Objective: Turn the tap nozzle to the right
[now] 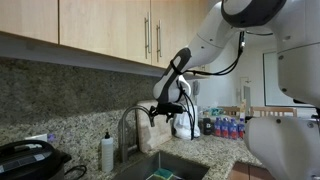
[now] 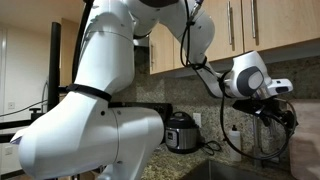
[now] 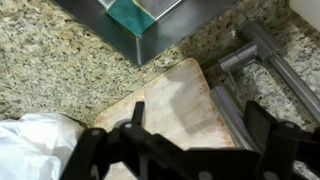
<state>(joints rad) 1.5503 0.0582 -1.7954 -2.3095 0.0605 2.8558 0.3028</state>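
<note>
**Jaws spread at the spout end, turn not yet begun**

The tap (image 1: 124, 128) stands at the back edge of the tabletop (image 1: 215, 150), behind the sink (image 1: 150, 161), with its arch reaching out over the basin. In an exterior view my jaws hang spread and empty, just beside the down-turned end of the spout. I cannot tell whether a finger touches the steel.

I want them at that end because it lies farthest from the pivot. There, I judge, a light sideways push will swing the whole neck without any need to clamp it. Wide jaws also let the thin tube sit between the fingers, so either finger can do the pushing.

The wrist view looks down at a slant. It shows granite, a corner of the sink with a teal block (image 3: 128, 14) in it, a pale board (image 3: 175, 95) and steel bars (image 3: 252, 58) near the right side. Those bars may belong to the tap, but I cannot say so.

The soap bottle (image 1: 107, 152) stands near the tap's base on the side away from the jaws, so I expect it to stay out of the sweep. The cooker (image 1: 185, 125) sits by the back edge beyond the soap bottle. It is what I would watch if the swing goes that way.
</note>
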